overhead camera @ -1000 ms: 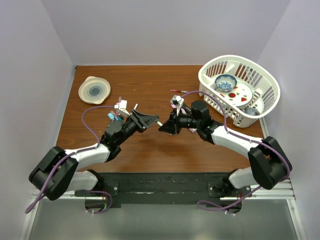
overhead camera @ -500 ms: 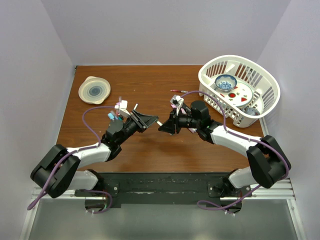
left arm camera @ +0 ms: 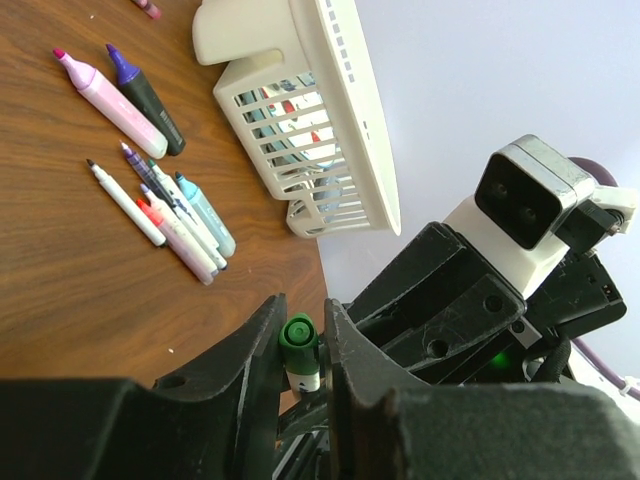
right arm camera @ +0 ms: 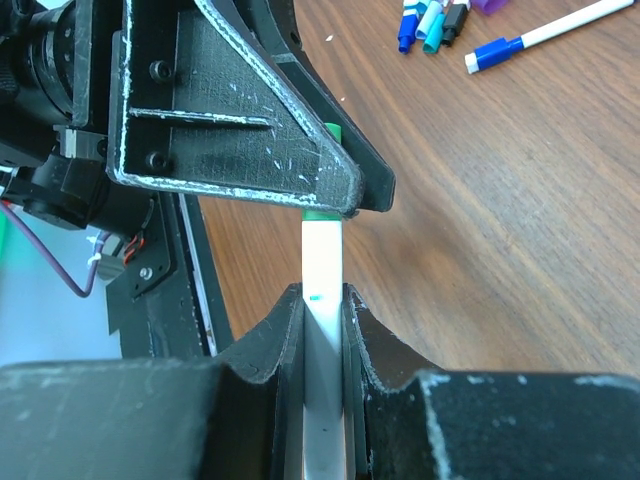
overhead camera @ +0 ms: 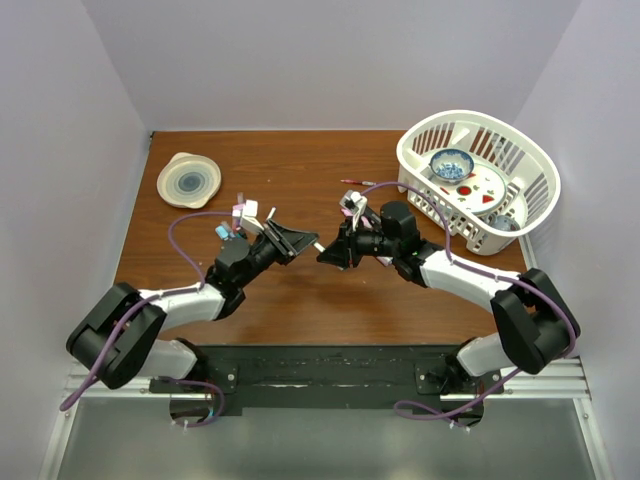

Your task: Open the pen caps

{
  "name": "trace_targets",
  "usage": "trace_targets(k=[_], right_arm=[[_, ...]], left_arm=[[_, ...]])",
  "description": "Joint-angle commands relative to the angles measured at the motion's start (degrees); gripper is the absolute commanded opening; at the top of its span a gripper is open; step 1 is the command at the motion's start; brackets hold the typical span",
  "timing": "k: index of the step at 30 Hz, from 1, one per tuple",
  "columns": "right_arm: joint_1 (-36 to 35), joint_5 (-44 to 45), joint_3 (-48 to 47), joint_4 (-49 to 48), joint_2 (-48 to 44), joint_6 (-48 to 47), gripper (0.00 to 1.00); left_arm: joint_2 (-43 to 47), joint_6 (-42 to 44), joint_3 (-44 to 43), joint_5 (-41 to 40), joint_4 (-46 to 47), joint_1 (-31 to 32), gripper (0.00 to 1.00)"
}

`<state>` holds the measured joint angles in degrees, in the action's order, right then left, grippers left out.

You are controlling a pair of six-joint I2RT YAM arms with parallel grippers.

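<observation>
Lower centre of the left wrist view, the left gripper (left arm camera: 302,320) pinches the stubby green plastic cap (left arm camera: 298,338); the right gripper (right arm camera: 322,312) clamps that pen's slim white barrel (right arm camera: 322,262).

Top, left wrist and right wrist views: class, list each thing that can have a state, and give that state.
green cap: on its pen, clamped
left gripper: shut on green cap
white pen: capped, barrel gripped
right gripper: shut on white pen
pink highlighter: uncapped, lying on table
basket: upright, holding dishes
</observation>
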<state>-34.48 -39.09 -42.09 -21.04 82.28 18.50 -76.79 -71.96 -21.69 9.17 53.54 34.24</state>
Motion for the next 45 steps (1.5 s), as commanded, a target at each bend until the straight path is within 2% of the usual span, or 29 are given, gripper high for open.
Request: trace_targets(k=[1, 3, 5, 6, 10, 13, 14, 17, 18, 21, 23, 26, 27, 28, 31, 33, 41, 44, 45], right_arm=[[-0.5, 0.51, -1.07, -0.23, 1.39, -0.31, 0.0], [-0.5, 0.33, -1.24, -0.15, 1.65, -0.4, 0.0], [-0.59, 0.16, -1.33, 0.03, 1.92, -0.66, 0.0], [-0.68, -0.02, -1.33, 0.12, 2.09, -0.83, 0.0], [-1.03, -1.51, -1.6, 0.56, 2.88, -1.54, 0.0], [-1.91, -2.74, -1.77, 1.6, 3.06, -2.94, 0.0], [-2.34, -3.27, -2.03, 2.31, 3.58, -3.38, 0.0], [-3.31, -3.71, -3.26, 4.33, 5.07, -4.52, 0.0], [-3.66, -3.97, -3.53, 4.69, 5.52, -5.05, 0.0], [-3.58, -3.98, -4.58, 6.09, 7.01, -5.58, 0.0], [-3.67, -3.54, -5.28, 7.32, 7.11, -6.19, 0.0], [-3.58, -3.0, -6.95, 11.27, 6.4, -10.92, 0.0], [-3.58, -3.36, -8.0, 13.46, 6.49, -16.77, 0.0], [-3.4, -4.23, -9.49, 20.7, 6.75, -21.09, 0.0], [-2.35, -9.48, -15.29, 33.98, 8.94, -33.24, 0.0], [-0.69, -11.88, -17.94, 38.16, 10.0, -37.81, 0.0], [1.69, -10.49, -17.59, 39.58, 9.48, -38.89, 0.0], [2.22, -10.3, -17.59, 39.32, 9.83, -38.63, 0.0], [2.4, -10.3, -17.68, 39.41, 9.83, -38.54, 0.0]], left_arm=[[-0.28, -1.77, -3.44, 3.48, 7.36, 0.83, 0.25], [-0.72, -2.13, -3.71, 3.66, 7.98, 0.65, 0.2], [-1.25, -2.65, -3.88, 4.01, 8.6, 0.74, 0.04], [-1.25, -2.92, -3.97, 4.1, 8.86, 0.65, 0.0], [-0.03, -5.45, -3.97, 3.23, 8.34, -2.15, 0.0], [2.95, -7.31, -3.27, 2.44, 6.58, -8.82, 0.0], [3.92, -7.57, -3.18, 2.17, 5.97, -13.01, 0.0], [8.23, -6.44, -3.97, -0.11, 0.27, -21.02, 0.0], [9.54, -5.74, -4.58, -0.81, -5.06, -22.62, 0.0], [13.59, -1.87, -6.08, -2.31, -12.29, -27.55, 0.0], [15.97, 0.94, -6.0, -1.18, -14.07, -29.66, 0.0], [18.69, 6.12, -5.56, -1.08, -21.87, -30.46, 0.0], [19.05, 7.0, -5.03, -1.26, -26.25, -30.63, 0.0], [19.49, 7.97, -3.29, -1.69, -27.6, -30.9, 0.0], [18.88, 7.72, 0.84, -1.09, -29.89, -32.91, 0.0], [17.83, 7.8, 2.09, -0.56, -29.55, -34.24, 0.0], [7.11, 10.18, 0.25, -2.67, -32.88, -37.14, 0.04], [3.15, 10.26, -2.21, -2.75, -34.63, -37.14, 0.15], [1.4, 10.35, -2.82, -2.84, -35.08, -37.23, 0.23]])
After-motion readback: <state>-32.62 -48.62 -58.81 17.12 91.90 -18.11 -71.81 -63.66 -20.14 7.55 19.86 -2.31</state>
